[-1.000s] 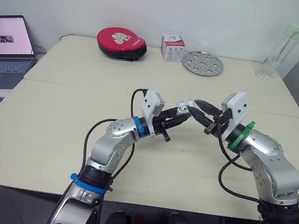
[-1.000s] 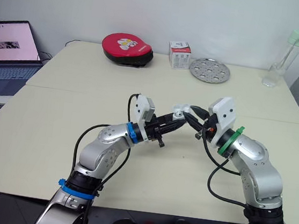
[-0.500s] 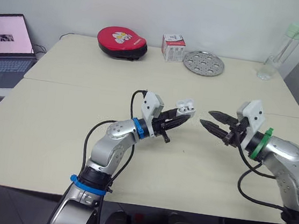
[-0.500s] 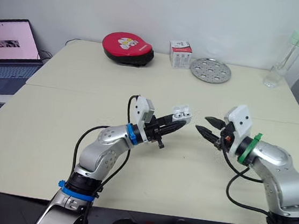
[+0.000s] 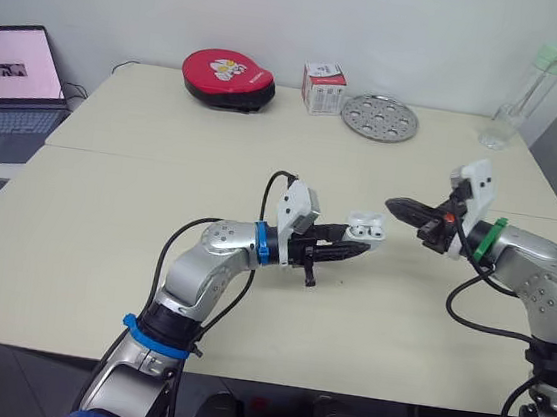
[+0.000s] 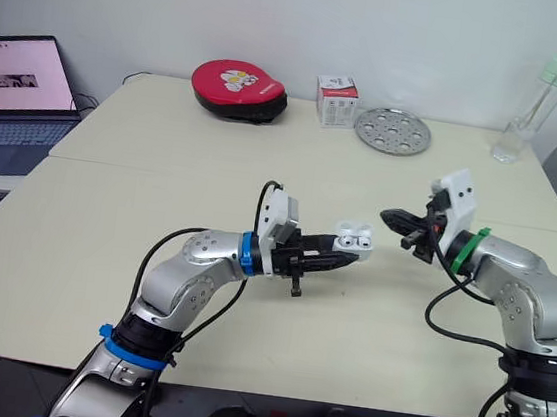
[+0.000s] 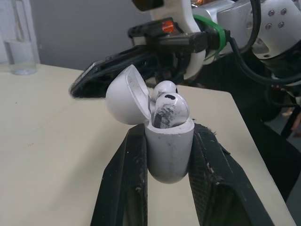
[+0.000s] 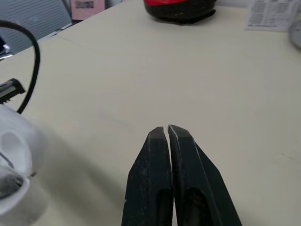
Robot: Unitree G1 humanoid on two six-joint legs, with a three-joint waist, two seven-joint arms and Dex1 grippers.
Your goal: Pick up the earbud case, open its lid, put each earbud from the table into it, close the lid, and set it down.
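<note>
My left gripper (image 5: 355,239) is shut on a white earbud case (image 5: 367,229), held above the middle of the table. In the left wrist view the case (image 7: 169,146) stands upright between the black fingers (image 7: 120,188) with its lid (image 7: 124,96) hinged open. Two white earbuds (image 7: 169,107) sit in it, their heads sticking up. My right gripper (image 5: 393,203) hovers just right of the case, apart from it, pointing at it. Its fingers (image 8: 162,141) are pressed together with nothing between them, and the case (image 8: 11,179) shows beside them.
Along the back of the table (image 5: 137,213) are a red round pouch (image 5: 228,79), a small box (image 5: 321,89), a perforated metal plate (image 5: 380,116) and a clear bottle (image 5: 517,100). A laptop (image 5: 5,87) stands open at the far left.
My right gripper has drawn back to the right from the case and gone from open to shut. My left gripper has carried the open case rightward and levelled out.
</note>
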